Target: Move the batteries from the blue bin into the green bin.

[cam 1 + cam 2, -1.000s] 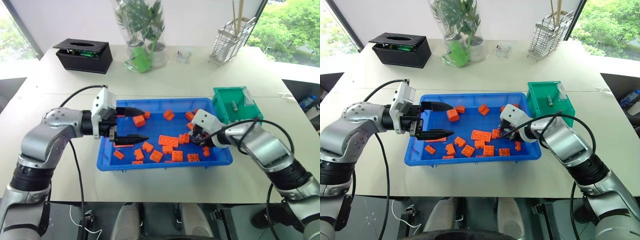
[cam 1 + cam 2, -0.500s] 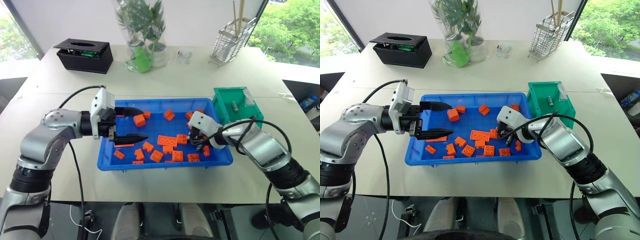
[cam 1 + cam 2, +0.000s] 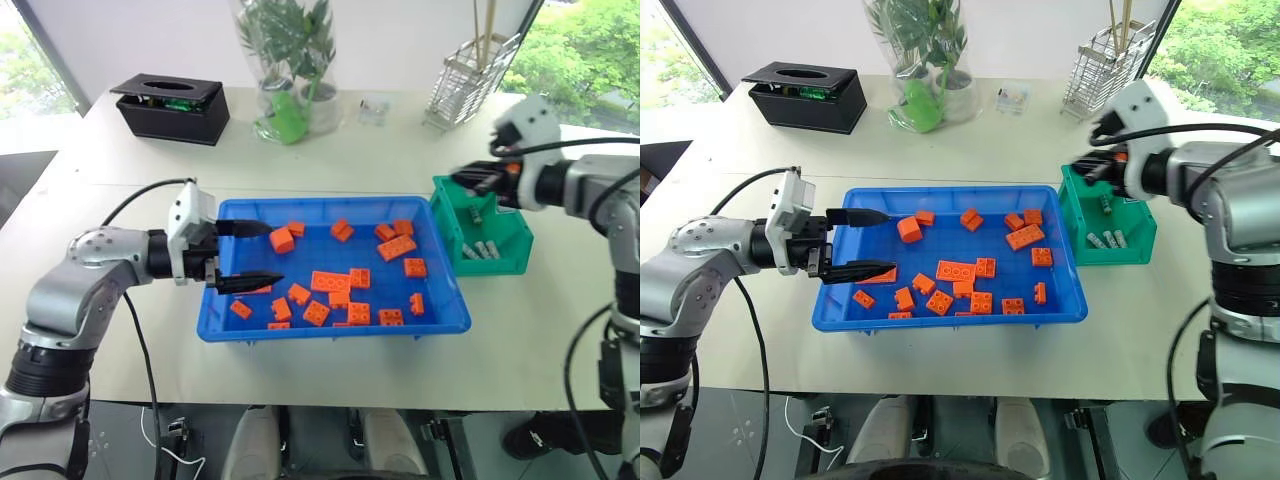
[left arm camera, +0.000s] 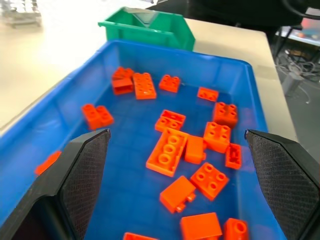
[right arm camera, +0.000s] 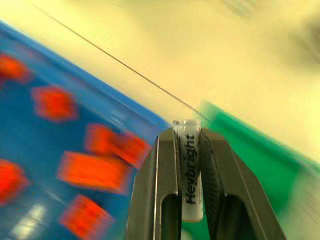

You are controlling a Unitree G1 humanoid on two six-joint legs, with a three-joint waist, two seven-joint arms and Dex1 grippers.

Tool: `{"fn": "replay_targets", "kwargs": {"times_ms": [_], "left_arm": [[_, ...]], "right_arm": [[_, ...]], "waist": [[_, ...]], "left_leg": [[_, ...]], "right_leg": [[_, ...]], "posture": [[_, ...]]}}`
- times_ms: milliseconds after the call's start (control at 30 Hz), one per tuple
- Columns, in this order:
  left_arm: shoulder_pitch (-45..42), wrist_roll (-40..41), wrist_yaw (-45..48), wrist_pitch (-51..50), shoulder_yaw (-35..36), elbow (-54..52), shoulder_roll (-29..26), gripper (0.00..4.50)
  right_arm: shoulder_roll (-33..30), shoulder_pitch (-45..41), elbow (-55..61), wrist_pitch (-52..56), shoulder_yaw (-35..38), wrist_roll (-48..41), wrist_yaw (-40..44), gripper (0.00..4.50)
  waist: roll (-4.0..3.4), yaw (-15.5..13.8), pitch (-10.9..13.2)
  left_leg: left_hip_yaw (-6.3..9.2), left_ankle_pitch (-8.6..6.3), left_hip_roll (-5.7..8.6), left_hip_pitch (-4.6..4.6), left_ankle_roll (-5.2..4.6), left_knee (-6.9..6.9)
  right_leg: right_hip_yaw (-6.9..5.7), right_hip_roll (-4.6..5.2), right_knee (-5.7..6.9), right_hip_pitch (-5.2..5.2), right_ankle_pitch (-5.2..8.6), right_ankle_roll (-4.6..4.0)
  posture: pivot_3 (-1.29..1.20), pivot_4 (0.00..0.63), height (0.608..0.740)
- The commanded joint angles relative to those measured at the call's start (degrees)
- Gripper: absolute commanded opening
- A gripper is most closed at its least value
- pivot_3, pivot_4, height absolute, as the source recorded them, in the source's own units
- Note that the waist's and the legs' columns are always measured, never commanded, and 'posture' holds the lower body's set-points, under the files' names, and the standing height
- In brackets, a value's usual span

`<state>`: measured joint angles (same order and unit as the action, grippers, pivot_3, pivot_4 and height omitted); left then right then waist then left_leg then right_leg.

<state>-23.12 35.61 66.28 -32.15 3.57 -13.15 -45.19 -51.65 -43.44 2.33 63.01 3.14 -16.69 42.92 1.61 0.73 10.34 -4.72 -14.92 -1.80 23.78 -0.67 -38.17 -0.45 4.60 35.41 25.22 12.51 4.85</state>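
Right gripper (image 5: pixel 189 145) is clamped on a small silver-grey cylindrical battery (image 5: pixel 189 170), pinched upright between the two fingers, label readable. In the head views I have that gripper (image 3: pixel 1092 172) above the inner edge of the small deep teal-green plastic bin (image 3: pixel 1137 236), on the side next to the big shallow bright-blue plastic tray (image 3: pixel 950 316).

Risks as I see them:
- Release point is marginal. The gripper sits over the bin's near wall, not its middle. Open here and the battery could hit the rim and bounce back into the tray or onto the white table (image 3: pixel 970 140).
- The grip is on the cylinder's sides only, so a fast swing could let it slip or pivot.
- Dropping from height: four batteries (image 3: pixel 1106 239) already lie in the bin, so a new one can ricochet off them.

I'd judge it needs to go further over the bin and lower before opening.

Left gripper (image 3: pixel 248 255) hangs spread wide and empty over the tray's left end, above the orange toy bricks (image 4: pixel 170 151). I can't spot any more batteries among the bricks.
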Motion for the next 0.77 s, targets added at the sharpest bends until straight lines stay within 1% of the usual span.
{"fn": "replay_targets", "kwargs": {"times_ms": [33, 100, 133, 167, 267, 367, 433, 500, 567, 667, 767], "left_arm": [[-1.12, 0.09, 0.02, 0.84, 1.91, 0.28, -0.94, 4.50], [-1.52, 0.24, -0.25, 0.63, 2.54, 0.82, -1.21, 4.50], [-1.75, 0.47, -0.36, 0.43, 3.10, 1.37, -1.49, 4.50], [-1.92, 0.68, -0.45, 0.28, 3.63, 1.89, -1.75, 4.50], [-2.35, 0.93, -0.45, 0.18, 5.79, 4.15, -3.07, 4.50], [-2.21, 1.83, 1.22, -0.62, 9.98, 7.25, -6.66, 4.50], [-1.85, 2.58, 2.16, -1.03, 11.68, 8.40, -8.27, 4.50], [-0.72, 3.24, 4.33, -1.41, 15.24, 10.92, -11.56, 4.50], [0.93, 2.28, 6.48, 0.53, 18.38, 13.69, -14.37, 4.50], [3.33, 0.16, 9.22, 3.99, 20.44, 17.02, -17.64, 4.50], [4.60, -0.72, 10.90, 5.58, 21.29, 19.17, -19.48, 4.50]], "right_arm": [[-0.33, 2.19, -1.81, -7.32, -1.07, 3.22, -1.69, 1.56], [0.69, 3.26, -2.72, -11.59, -1.07, 4.00, -2.23, 2.48], [1.22, 3.37, -2.95, -13.31, -0.52, 3.36, -1.50, 3.08], [1.45, 3.43, -3.25, -14.69, 0.08, 2.60, -0.48, 3.57], [-0.65, 3.91, -5.00, -19.45, 2.88, -0.38, 5.63, 3.57], [-8.10, 9.16, -6.74, -31.51, 6.80, -2.07, 18.80, 3.57], [-10.97, 11.93, -8.00, -36.56, 8.16, -2.74, 23.78, 3.57], [-14.25, 16.14, -13.51, -43.83, 11.87, -3.36, 30.39, 3.57], [-16.53, 19.61, -19.67, -50.37, 15.10, -3.57, 35.59, 3.57], [-17.63, 20.42, -27.77, -55.81, 16.60, -3.49, 38.55, 3.57], [-17.36, 20.86, -31.18, -57.70, 16.83, -3.50, 39.58, 3.57]], "waist": [[-0.01, 0.38, 0.00], [-0.03, 0.46, 0.01], [-0.05, 0.46, 0.02], [-0.09, 0.41, 0.05], [-0.10, 0.17, 0.06], [-0.13, -0.29, 0.07], [-0.13, -0.55, 0.07], [-0.12, -0.23, 0.07], [-0.12, 0.00, 0.07], [-0.16, 0.39, 0.09], [-0.22, 0.56, 0.12]], "left_leg": [[-0.04, -0.01, -0.02, -0.01, -0.02, 0.00], [-0.05, -0.01, -0.02, -0.02, -0.02, 0.01], [-0.05, -0.01, -0.03, -0.02, -0.01, 0.01], [-0.04, -0.01, -0.04, -0.02, -0.01, 0.01], [-0.03, 0.00, -0.04, -0.01, -0.01, 0.01], [-0.04, -0.01, -0.03, 0.08, -0.02, 0.01], [-0.03, -0.03, -0.02, 0.22, -0.06, 0.01], [-0.10, -0.06, -0.02, 0.22, -0.11, -0.01], [-0.15, -0.06, -0.01, 0.21, -0.11, -0.03], [-0.28, -0.06, -0.03, 0.09, -0.10, -0.03], [-0.35, -0.04, -0.09, -0.32, -0.06, 0.00]], "right_leg": [[0.02, -0.01, 0.00, 0.03, -0.01, 0.02], [0.01, -0.06, 0.06, 0.07, -0.02, 0.04], [0.01, -0.10, 0.11, 0.11, -0.04, 0.08], [0.01, -0.12, 0.13, 0.12, -0.05, 0.10], [0.01, -0.15, 0.15, 0.13, -0.08, 0.14], [0.00, -0.12, 0.08, 0.12, -0.09, 0.17], [-0.07, -0.07, -0.04, 0.12, -0.08, 0.17], [-0.07, -0.01, -0.14, 0.10, -0.09, 0.18], [-0.07, 0.00, -0.18, 0.07, -0.08, 0.16], [-0.06, 0.01, -0.14, 0.06, -0.02, 0.06], [0.03, -0.02, 0.03, -0.12, 0.00, 0.02]], "posture": [[0.00, 0.150, 0.736], [0.00, 0.150, 0.736], [0.00, 0.150, 0.736], [0.00, 0.150, 0.736], [0.00, 0.150, 0.736], [0.00, 0.150, 0.736], [0.00, 0.150, 0.736], [0.00, 0.150, 0.736], [0.00, 0.150, 0.736], [0.00, 0.150, 0.736], [0.00, 0.150, 0.736]]}}
